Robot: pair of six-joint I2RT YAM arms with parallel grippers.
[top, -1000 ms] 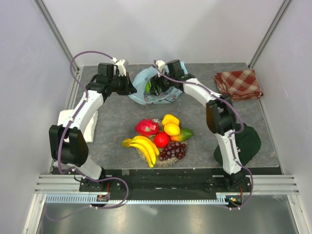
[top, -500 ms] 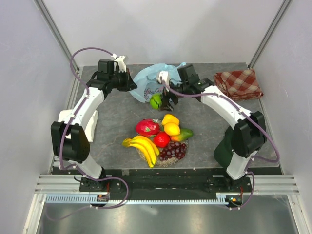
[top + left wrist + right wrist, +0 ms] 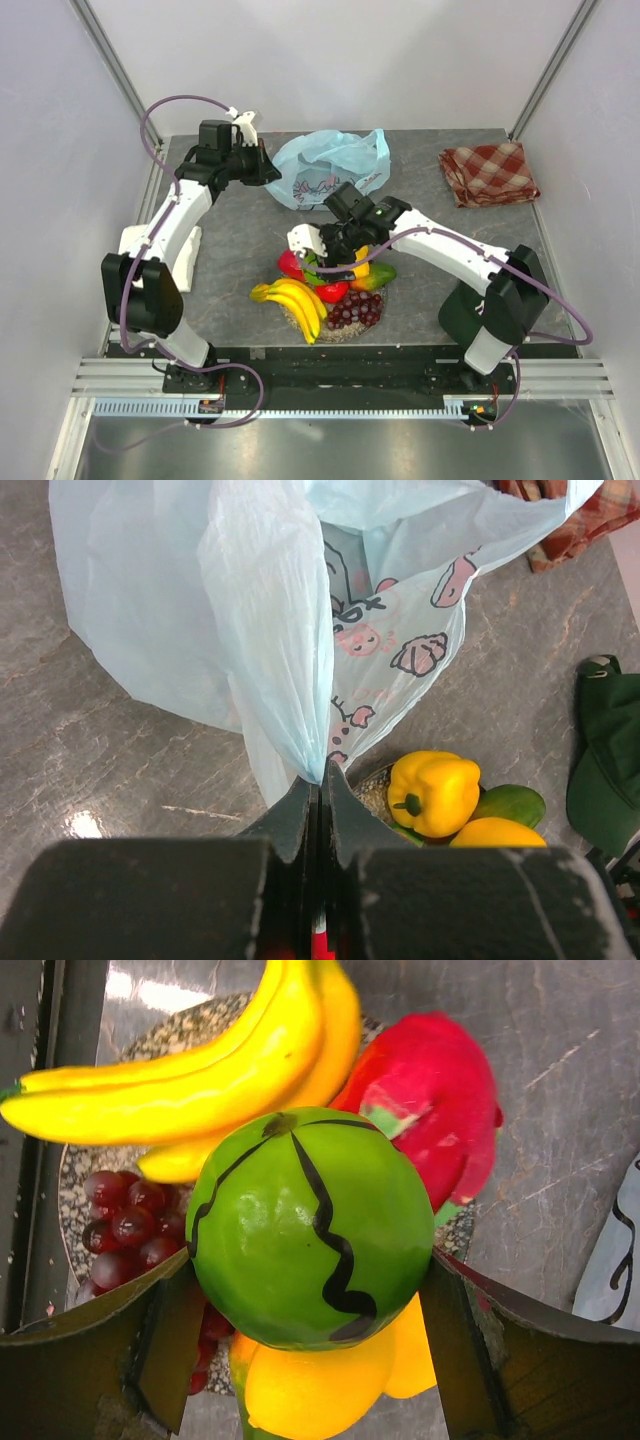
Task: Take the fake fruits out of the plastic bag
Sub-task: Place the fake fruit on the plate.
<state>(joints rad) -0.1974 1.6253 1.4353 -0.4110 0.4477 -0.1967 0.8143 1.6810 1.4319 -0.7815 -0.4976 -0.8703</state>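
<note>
The right gripper (image 3: 310,1305) is clasping the green fruit (image 3: 310,1225) directly above the heaped plate (image 3: 78,1175). The left gripper (image 3: 320,785) is pinching the plastic bag (image 3: 170,600) farther back.

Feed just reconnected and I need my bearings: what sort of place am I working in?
Probably a lab robot cell, not a kitchen: white panel walls on aluminium framing, a grey stone-look table, fake fruits piled on a plate.
</note>
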